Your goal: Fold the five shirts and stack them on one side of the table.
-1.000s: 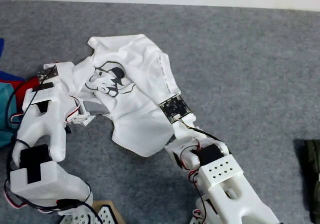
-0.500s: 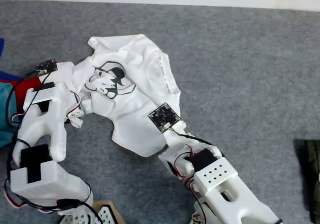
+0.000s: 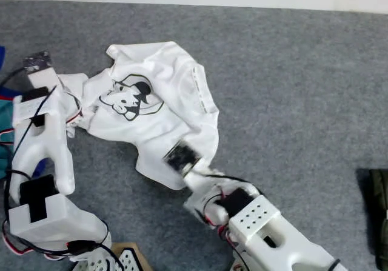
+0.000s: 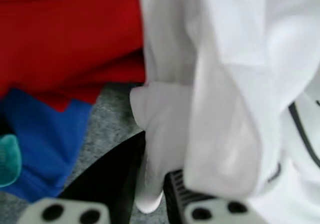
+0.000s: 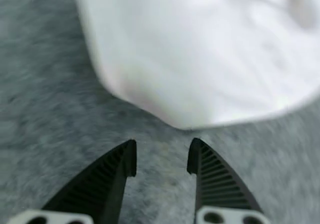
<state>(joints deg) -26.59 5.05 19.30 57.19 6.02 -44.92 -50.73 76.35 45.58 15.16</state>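
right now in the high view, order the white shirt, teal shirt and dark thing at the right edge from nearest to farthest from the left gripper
1. white shirt, held in the left gripper
2. teal shirt, at the table's left edge
3. dark thing, at the far right edge

The crumpled white cotton shirt with a printed figure [image 3: 151,110] lies on the grey carpeted bench [image 3: 291,71], left of centre. My left pincer [image 4: 155,184] sits at the shirt's left edge, a fold of it clamped between the jaws. Further left, just beside the shirt at the bench's left edge, lies a heap of red, blue and teal cloth [image 4: 65,38]. My right pincer [image 5: 161,156] hangs just in front of the shirt's near hem, jaws apart over bare bench. A dark green bundle [image 3: 381,210] lies at the right edge, well apart.
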